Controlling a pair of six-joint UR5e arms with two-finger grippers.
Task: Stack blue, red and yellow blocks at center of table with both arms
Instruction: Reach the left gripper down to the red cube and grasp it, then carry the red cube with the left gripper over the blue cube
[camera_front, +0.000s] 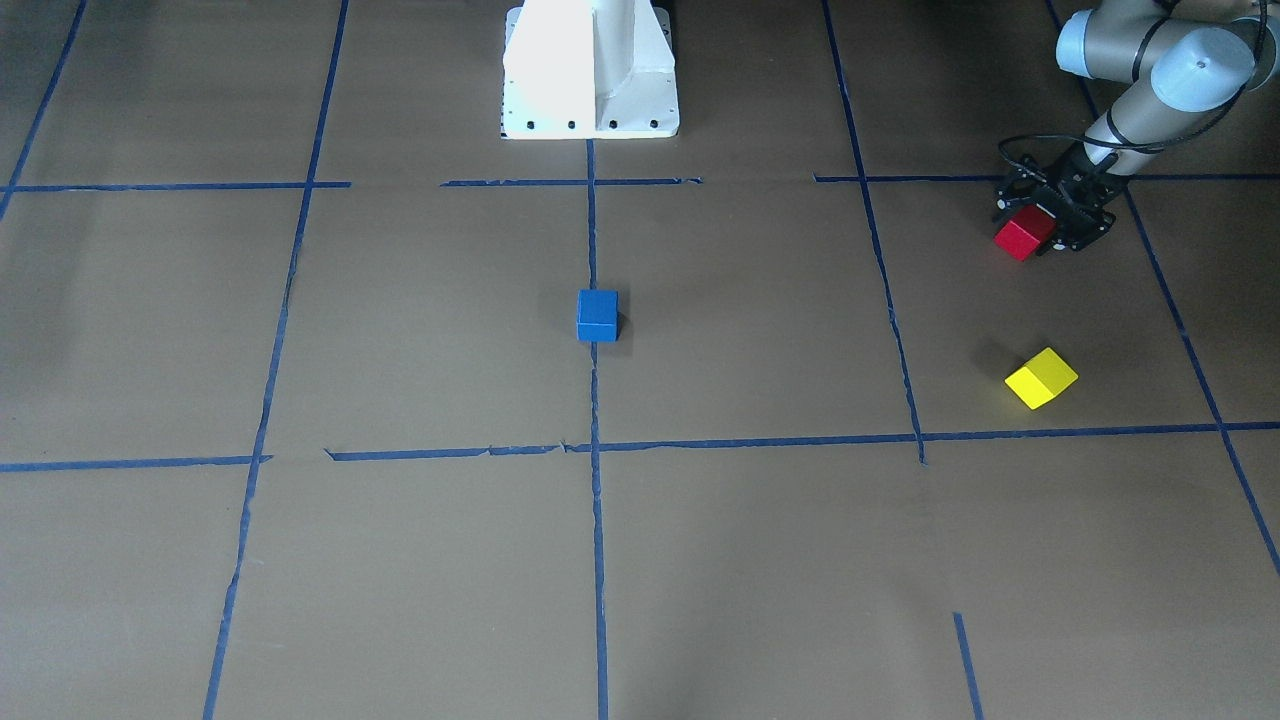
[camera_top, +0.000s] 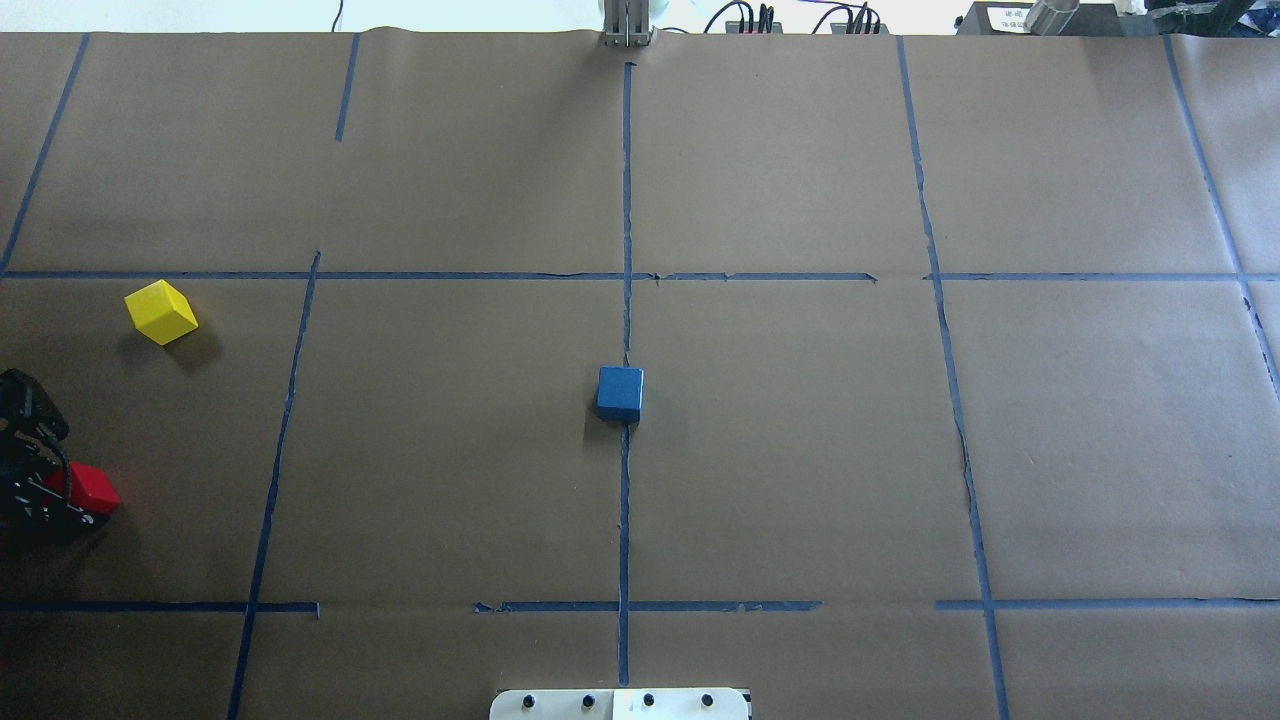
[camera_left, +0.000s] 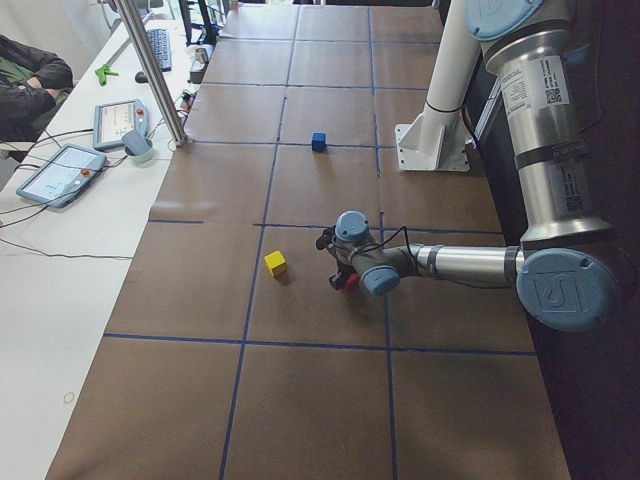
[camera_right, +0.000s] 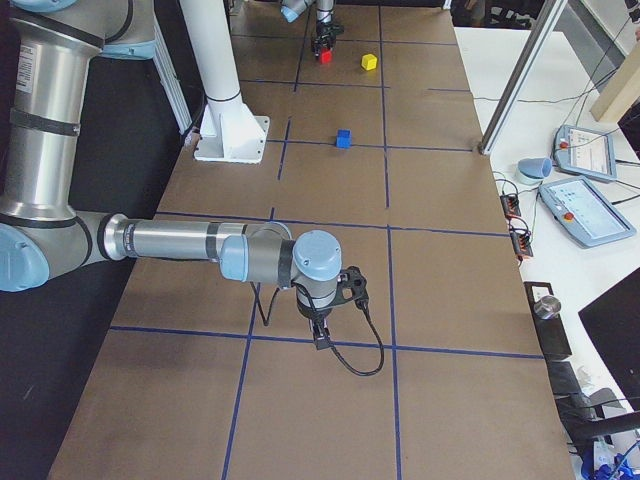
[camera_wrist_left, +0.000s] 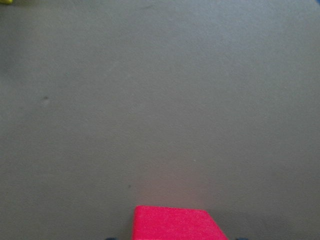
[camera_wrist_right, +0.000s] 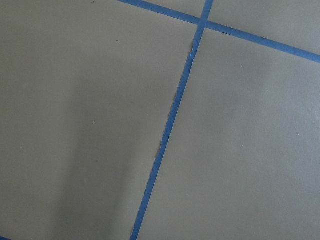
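The blue block sits on the centre tape line of the table, also in the overhead view. The yellow block lies on my left side, turned at an angle. My left gripper is closing on the red block close to the table at my far left; the block's top fills the bottom edge of the left wrist view. My right gripper shows only in the exterior right view, low over bare paper, and I cannot tell whether it is open or shut.
The white robot base stands at the table's robot-side edge. Blue tape lines grid the brown paper. A side table with tablets and a metal post stand on the operators' side.
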